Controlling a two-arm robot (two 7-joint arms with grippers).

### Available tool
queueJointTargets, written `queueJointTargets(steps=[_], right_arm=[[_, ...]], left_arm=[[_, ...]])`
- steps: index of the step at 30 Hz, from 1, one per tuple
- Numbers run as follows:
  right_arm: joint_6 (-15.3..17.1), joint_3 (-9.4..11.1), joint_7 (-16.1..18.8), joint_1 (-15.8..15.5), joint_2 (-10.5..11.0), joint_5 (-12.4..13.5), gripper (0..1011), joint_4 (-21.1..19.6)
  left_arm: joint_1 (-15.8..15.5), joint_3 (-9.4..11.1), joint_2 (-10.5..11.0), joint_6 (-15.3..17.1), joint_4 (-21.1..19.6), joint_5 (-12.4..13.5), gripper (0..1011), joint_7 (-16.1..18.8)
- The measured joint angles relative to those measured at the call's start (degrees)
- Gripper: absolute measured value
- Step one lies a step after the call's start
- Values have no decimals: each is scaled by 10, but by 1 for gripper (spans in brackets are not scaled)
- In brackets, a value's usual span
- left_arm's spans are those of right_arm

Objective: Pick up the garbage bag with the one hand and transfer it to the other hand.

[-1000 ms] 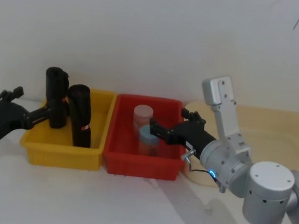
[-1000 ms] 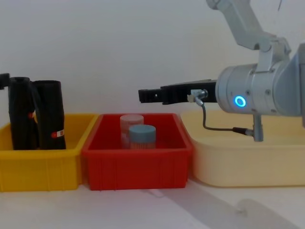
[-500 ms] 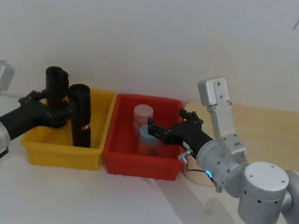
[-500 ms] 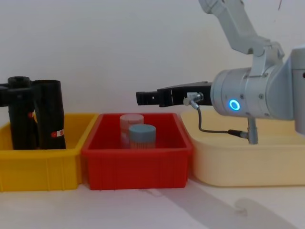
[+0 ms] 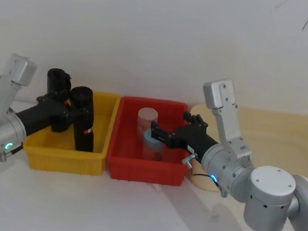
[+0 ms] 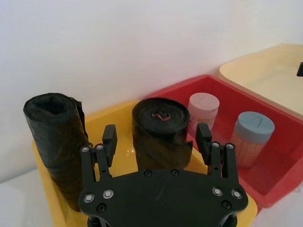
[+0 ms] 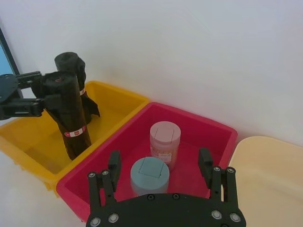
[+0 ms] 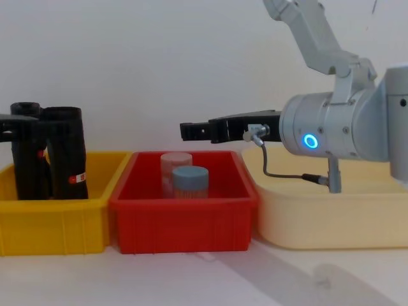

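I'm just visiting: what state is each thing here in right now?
Smooth black roll of garbage bags: upright in the yellow plastic bin, not gripped.
Lumpier black roll: upright beside it.
Pink-lidded jar: upright, closed, in the red plastic bin.
Blue-lidded jar: likewise.
Left gripper: open, fingers either side of the smooth roll.
Right gripper: open, above the red bin.

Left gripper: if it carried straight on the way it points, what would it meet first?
The garbage bag: the left gripper is open, its fingers either side of that roll in the yellow bin. The gap left is unclear.
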Motion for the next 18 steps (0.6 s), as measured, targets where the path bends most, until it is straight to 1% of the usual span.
queueJointTargets(steps=[6,12,18], right_arm=[[-2,2,5,3,-2,-2,1000,7],[-5,3,9,4,-4,-3,1000,13],[-7,5,13,5,-6,-4,1000,17]], left_arm=[[-23,13,-5,3,20,4,1002,2],[-36,20,-8,4,31,6,1001,3],[-44,24,-9,4,36,6,1001,3]])
